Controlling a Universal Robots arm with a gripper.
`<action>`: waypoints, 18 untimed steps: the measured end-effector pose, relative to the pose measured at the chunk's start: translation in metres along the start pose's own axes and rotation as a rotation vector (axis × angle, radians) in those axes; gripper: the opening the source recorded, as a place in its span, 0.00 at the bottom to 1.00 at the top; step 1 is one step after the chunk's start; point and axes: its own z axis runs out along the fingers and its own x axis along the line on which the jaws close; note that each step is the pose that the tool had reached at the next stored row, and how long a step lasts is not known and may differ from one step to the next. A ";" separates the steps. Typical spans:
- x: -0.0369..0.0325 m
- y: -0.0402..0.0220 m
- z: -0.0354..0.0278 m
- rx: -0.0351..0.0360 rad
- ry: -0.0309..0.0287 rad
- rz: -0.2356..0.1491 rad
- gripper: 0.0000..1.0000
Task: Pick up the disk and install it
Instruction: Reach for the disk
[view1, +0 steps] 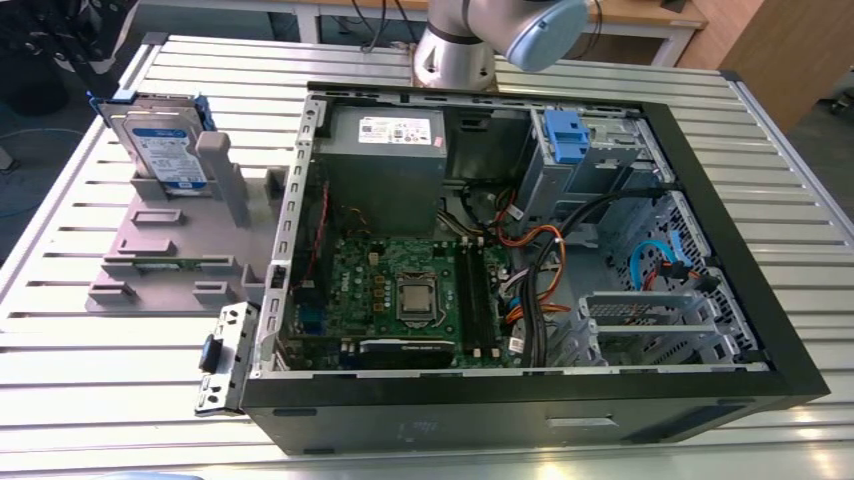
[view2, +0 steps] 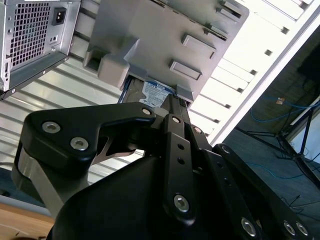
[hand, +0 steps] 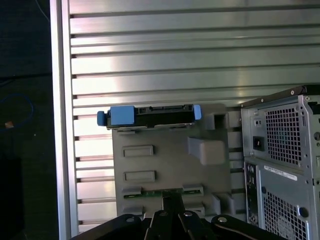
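Observation:
The disk (view1: 163, 140) stands upright on its edge in a grey plastic holder (view1: 174, 250), at the exterior view's left of the open computer case (view1: 534, 250). It is silver with a white and blue label and a blue bracket. The first wrist view shows the disk (hand: 150, 115) edge-on at the holder's far end. In the second wrist view part of the disk's label (view2: 156, 92) peeks from under the holder. My gripper (hand: 172, 200) hangs above the holder, apart from the disk, with its black fingers (view2: 172, 112) shut and holding nothing.
The case lies open on a ribbed metal table (view1: 747, 160). Inside are a motherboard (view1: 414, 290), a grey power supply box (view1: 387, 140), cables, and a drive bay with a bare blue clip (view1: 567, 135). The arm's joints (view1: 494, 40) rise behind the case. The table edge (hand: 60, 125) runs beside the holder.

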 end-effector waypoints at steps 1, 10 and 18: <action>0.0018 0.0001 0.0016 0.0000 0.0000 0.000 0.11; 0.0024 0.0003 0.0030 0.0000 0.0000 0.000 0.11; 0.0028 0.0051 0.0046 0.0000 0.0000 0.000 0.11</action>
